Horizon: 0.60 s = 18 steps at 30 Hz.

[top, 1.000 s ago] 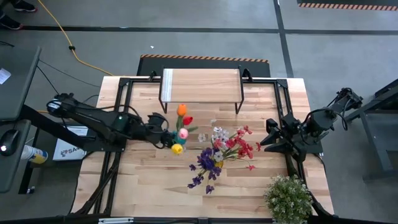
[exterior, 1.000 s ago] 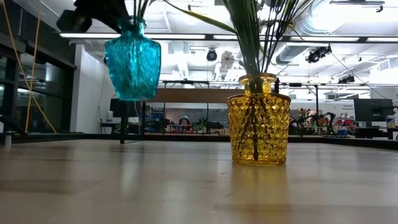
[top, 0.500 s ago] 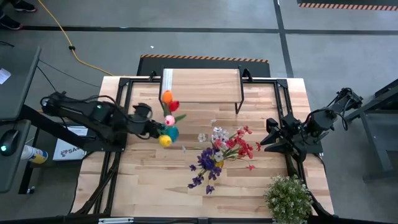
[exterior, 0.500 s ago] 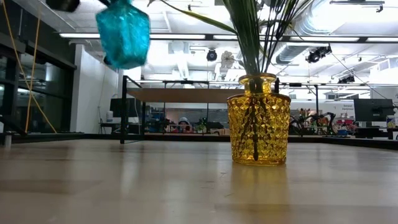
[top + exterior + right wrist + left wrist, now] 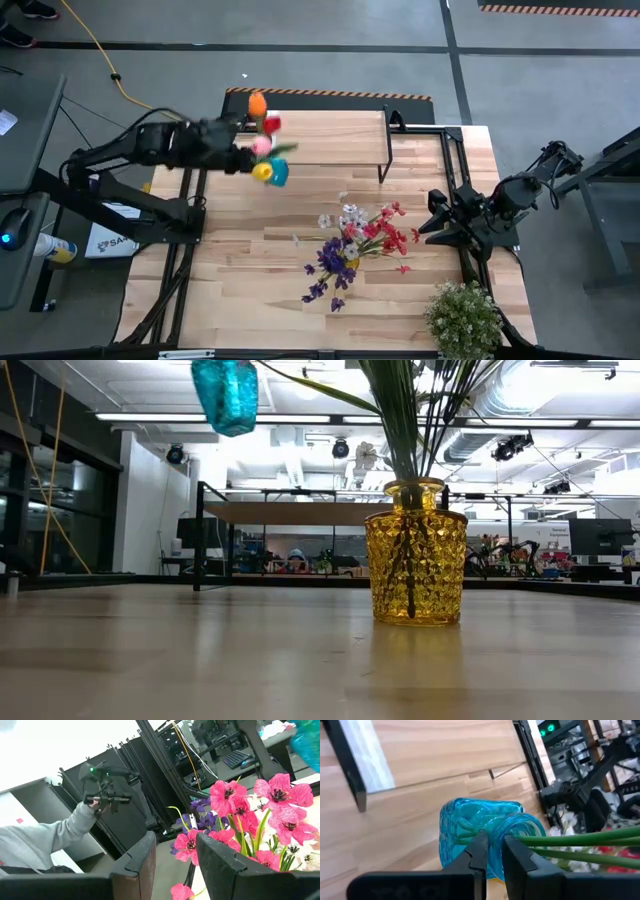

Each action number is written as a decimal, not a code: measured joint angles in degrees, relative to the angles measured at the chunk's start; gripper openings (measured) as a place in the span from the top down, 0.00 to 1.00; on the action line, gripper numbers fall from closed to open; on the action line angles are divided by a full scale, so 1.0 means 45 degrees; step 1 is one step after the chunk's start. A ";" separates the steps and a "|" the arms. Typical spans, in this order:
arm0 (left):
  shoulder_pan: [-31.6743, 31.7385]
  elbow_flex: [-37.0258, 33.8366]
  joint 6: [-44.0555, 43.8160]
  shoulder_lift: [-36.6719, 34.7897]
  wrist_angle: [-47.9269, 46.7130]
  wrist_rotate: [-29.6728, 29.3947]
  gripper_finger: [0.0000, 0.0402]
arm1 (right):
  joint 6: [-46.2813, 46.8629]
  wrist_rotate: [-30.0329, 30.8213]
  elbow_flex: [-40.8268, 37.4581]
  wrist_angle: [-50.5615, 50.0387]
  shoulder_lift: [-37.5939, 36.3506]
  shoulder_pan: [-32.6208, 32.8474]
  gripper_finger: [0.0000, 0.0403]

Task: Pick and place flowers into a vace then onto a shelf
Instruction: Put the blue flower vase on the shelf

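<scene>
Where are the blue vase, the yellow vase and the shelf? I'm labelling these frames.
blue vase (image 5: 470, 827): left wrist view, on its glass body.
yellow vase (image 5: 415, 565): low view, on its faceted belly.
shelf (image 5: 325, 135): high view, on its bare plank top.

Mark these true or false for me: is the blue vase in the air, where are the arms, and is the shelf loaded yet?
1. The left gripper holds the blue textured glass vase by its neck. True.
2. That vase stands on the table. False: it hangs high above the tabletop.
3. The yellow diamond-cut glass vase stands on the wooden table. True.
4. The light wood shelf with black legs carries a vase. False: its top is bare.
5. The right gripper grips the pink flowers. False: its fingers hold nothing.
</scene>
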 joint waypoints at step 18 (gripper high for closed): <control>0.6248 0.0146 0.2455 0.3074 0.2068 0.4339 0.83 | -0.0365 -0.0141 0.0000 0.0001 -0.0114 0.0001 0.68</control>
